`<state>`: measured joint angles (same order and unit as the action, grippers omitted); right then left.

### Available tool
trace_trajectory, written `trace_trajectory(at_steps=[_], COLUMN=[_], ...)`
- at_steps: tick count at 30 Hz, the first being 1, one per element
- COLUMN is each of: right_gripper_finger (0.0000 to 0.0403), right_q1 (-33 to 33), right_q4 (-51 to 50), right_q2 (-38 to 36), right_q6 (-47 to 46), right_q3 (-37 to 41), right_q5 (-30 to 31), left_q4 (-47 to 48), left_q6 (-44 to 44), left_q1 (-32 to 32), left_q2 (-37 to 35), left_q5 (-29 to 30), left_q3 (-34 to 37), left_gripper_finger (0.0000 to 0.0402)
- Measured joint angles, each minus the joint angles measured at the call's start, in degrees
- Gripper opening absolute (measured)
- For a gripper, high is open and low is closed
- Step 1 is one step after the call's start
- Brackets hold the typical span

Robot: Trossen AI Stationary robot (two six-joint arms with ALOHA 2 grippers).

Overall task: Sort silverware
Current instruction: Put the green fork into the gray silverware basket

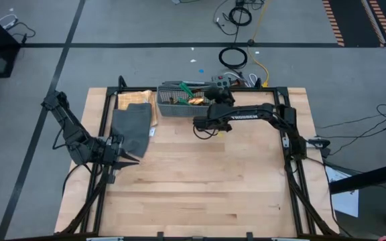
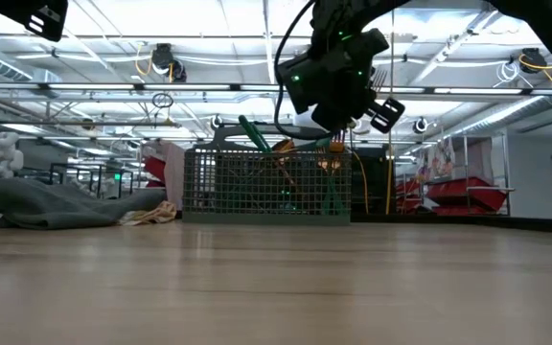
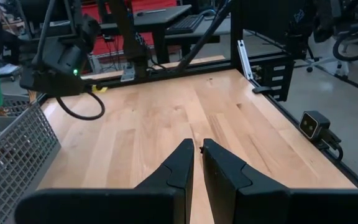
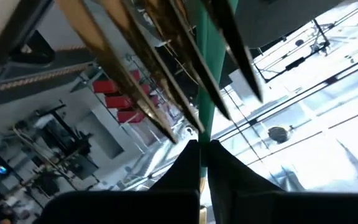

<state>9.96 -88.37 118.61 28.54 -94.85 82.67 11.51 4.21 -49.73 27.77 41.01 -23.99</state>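
Note:
A grey mesh basket (image 1: 178, 104) (image 2: 266, 182) stands at the table's far edge. Green-handled, gold-headed silverware (image 2: 257, 136) sticks up out of it. My right gripper (image 1: 214, 91) (image 4: 204, 146) hovers over the basket's right end, shut on a green-handled utensil. My left gripper (image 1: 135, 158) (image 3: 197, 152) waits at the left edge beside the grey folded cloth (image 1: 131, 127); its fingers are close together with nothing between them. My right gripper pinches the utensil's green handle (image 4: 205, 121) between its two fingers. The handle runs on forward from the fingertips, along the fingers rather than across them. Blurred gold pieces (image 4: 135, 68) lie beside it. Whether the utensil hangs clear of the basket I cannot tell.
A tan cloth or paper (image 1: 134, 100) lies under the grey cloth's far end. Black frame rails (image 1: 293, 147) run along the table's left and right sides, and cables (image 1: 233, 57) lie on the floor beyond the far edge. Bare wood (image 1: 200, 187) fills the near half.

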Motion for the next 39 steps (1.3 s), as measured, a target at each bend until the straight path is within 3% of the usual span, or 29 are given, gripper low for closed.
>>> trace_trajectory(at_steps=[4,15,28,34,39], right_gripper_finger=[0.0,0.0004,0.0096,0.0096,0.0096], right_q1=[-0.3,-0.3,-0.4,-0.4,-0.4], right_q4=[1.4,12.1,11.5,11.5,11.0], right_q2=[0.3,1.4,1.4,1.5,1.1], right_q6=[5.7,18.8,16.8,15.6,9.3], right_q3=[0.0,-0.1,-0.1,-0.1,0.0], right_q5=[3.0,-0.8,-3.1,-2.8,-2.8], left_q4=[0.0,0.0,1.6,1.5,1.5], left_q6=[0.0,0.2,3.0,3.0,3.0], left_q1=[0.0,0.0,0.0,0.0,0.0], left_q2=[0.0,0.0,0.3,0.4,0.4], left_q5=[0.0,0.0,0.0,0.0,0.0], left_q3=[0.0,0.0,0.0,0.0,0.0], left_gripper_finger=[0.0042,0.0042,0.0042,0.0042,0.0042])
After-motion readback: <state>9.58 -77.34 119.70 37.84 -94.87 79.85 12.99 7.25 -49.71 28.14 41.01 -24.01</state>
